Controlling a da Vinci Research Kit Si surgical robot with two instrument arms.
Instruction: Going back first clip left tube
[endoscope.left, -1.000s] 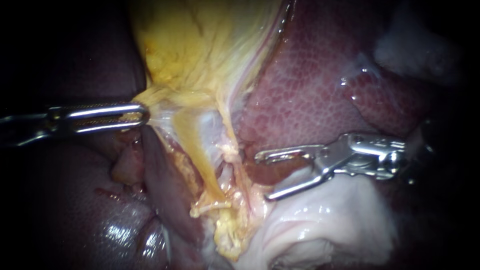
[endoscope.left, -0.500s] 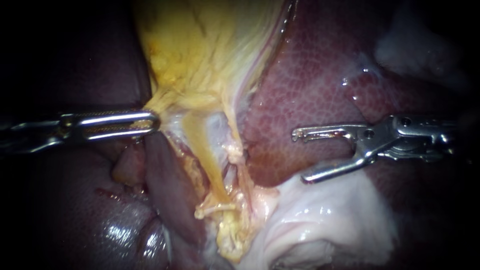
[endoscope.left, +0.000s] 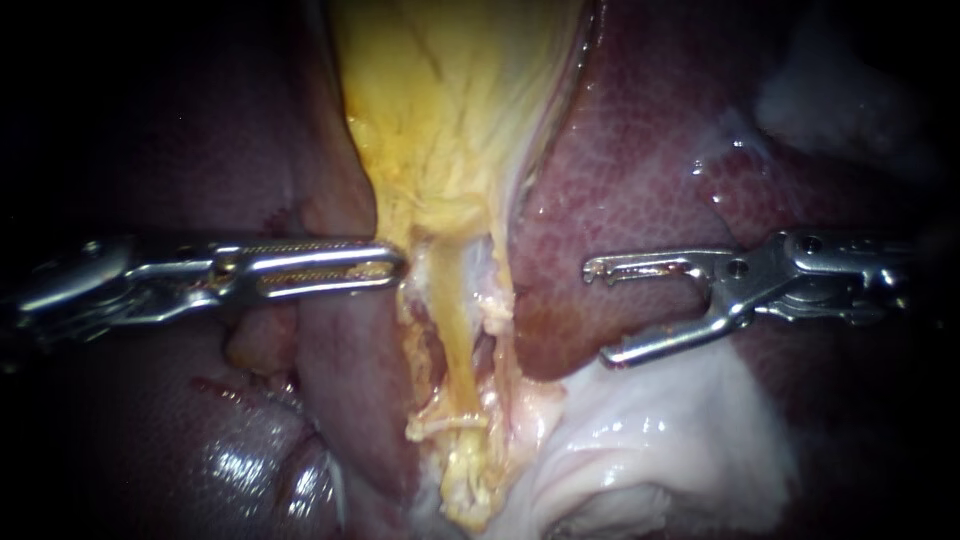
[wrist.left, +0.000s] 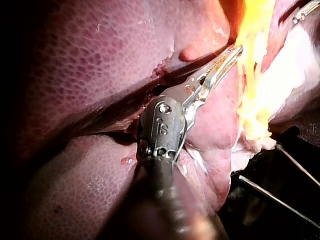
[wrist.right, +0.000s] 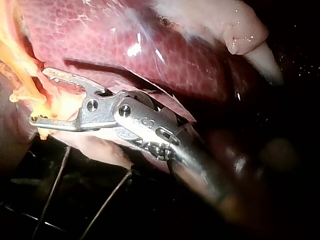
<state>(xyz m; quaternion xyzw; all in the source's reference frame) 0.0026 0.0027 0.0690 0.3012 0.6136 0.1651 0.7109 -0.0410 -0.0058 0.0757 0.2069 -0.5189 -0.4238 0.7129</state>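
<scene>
In the endoscope view the yellow gallbladder (endoscope.left: 440, 100) narrows downward into a yellow tube (endoscope.left: 455, 330), with a paler strand (endoscope.left: 500, 320) just to its right. A pale clip lies across the tube's lower end; none shows on the strand. My left instrument (endoscope.left: 392, 264) is shut on the gallbladder's lower left edge, where the tube begins. In the left wrist view my left instrument (wrist.left: 229, 56) has its toothed jaws together at the yellow tissue (wrist.left: 252, 30). My right instrument (endoscope.left: 600, 312) stands open over the liver (endoscope.left: 620, 170), well to the right of the tube and holding nothing. Its spread jaws also show in the right wrist view (wrist.right: 40, 96).
Dark liver lobes (endoscope.left: 340, 380) lie left of and below the tube. Glistening white tissue (endoscope.left: 650, 430) lies under my right instrument. Thin dark wires (wrist.right: 55, 185) cross the black ground below the specimen in the right wrist view.
My right instrument drew back to the right, away from the tube, then held still with its jaws open. My left instrument moved right, carrying the gallbladder's edge and straightening the tube.
</scene>
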